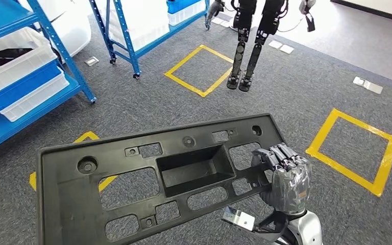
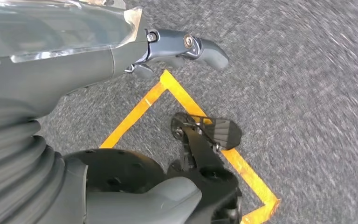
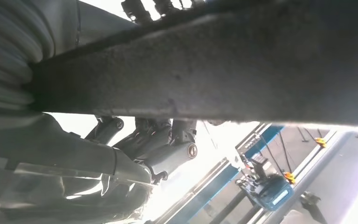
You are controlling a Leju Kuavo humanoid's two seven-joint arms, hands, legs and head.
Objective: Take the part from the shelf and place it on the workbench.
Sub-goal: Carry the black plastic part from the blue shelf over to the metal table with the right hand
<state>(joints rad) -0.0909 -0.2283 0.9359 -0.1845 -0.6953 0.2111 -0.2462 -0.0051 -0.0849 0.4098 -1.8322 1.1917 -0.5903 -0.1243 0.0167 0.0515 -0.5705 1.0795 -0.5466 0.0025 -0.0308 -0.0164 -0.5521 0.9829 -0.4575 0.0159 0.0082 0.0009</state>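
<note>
The big black part (image 1: 153, 178) is a long flat plate with many holes and a deep box shape in the middle. It is up in the air above the grey carpet floor (image 1: 296, 97), tilted up, with its face toward the head camera. Its long side runs from left to right, and the right end points a bit away and up. The right hand (image 1: 282, 176) comes up from below and grips the part at its right end, with dark fingers (image 1: 280, 154) curled over the edge. The right wrist view shows the part (image 3: 223, 65) pressed close against that hand. The left hand (image 2: 121, 51) hangs over the floor beside a yellow tape square (image 2: 186, 100), with nothing in it; one finger (image 2: 191, 46) sticks out, but I cannot tell if it is spread or curled. Blue shelves (image 1: 30, 66) with white bins stand on the left
</note>
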